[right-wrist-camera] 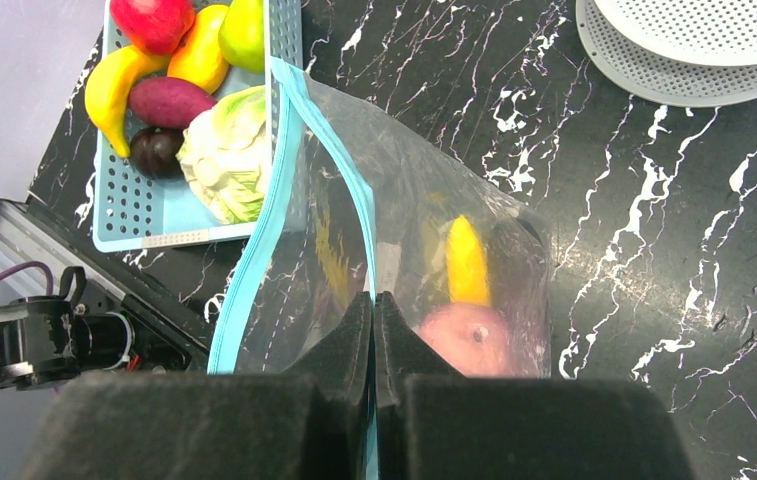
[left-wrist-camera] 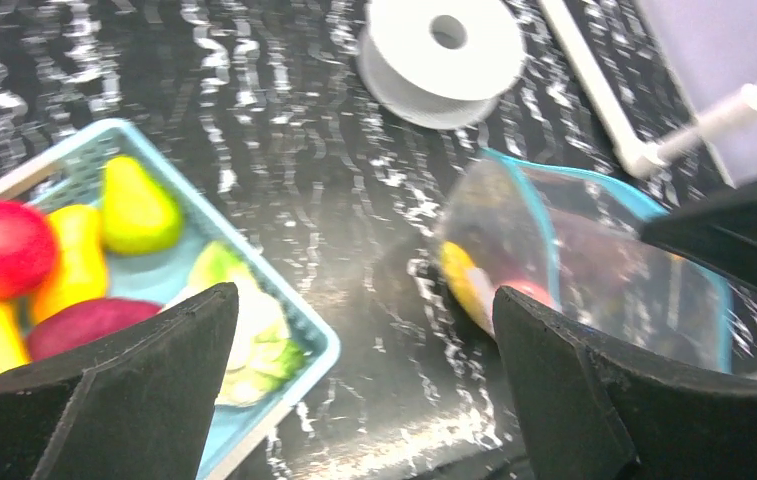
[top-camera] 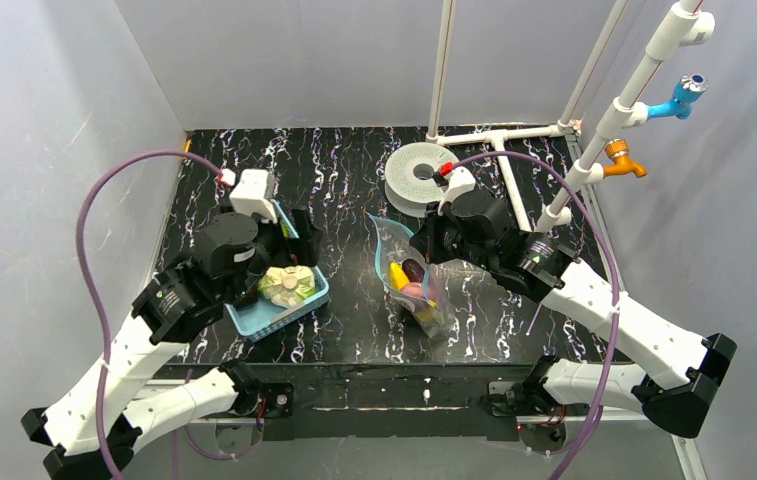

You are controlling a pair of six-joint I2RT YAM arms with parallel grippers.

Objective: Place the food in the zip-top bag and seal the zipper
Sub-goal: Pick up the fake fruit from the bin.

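Pinches one clear bag (right-wrist-camera: 424, 190) at its blue strip (right-wrist-camera: 234, 295) in the closed right claw (right-wrist-camera: 374, 330), three foods (right-wrist-camera: 466, 262) inside, seven more in one basket (right-wrist-camera: 134, 215) by the wide-open left claw (left-wrist-camera: 362, 310).

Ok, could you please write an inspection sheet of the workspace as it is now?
Surface: table, black with white veins.
Job's things: bag open, some food inside; zipper unsealed; more pieces in the basket.
Clutter: spool; pipe frame.
Grippers: left gripper open, empty; right gripper shut on the bag's mouth.
Cables: a purple cable loops at each arm.
Surroundings: walls, pale; blue tap and orange tap at right.
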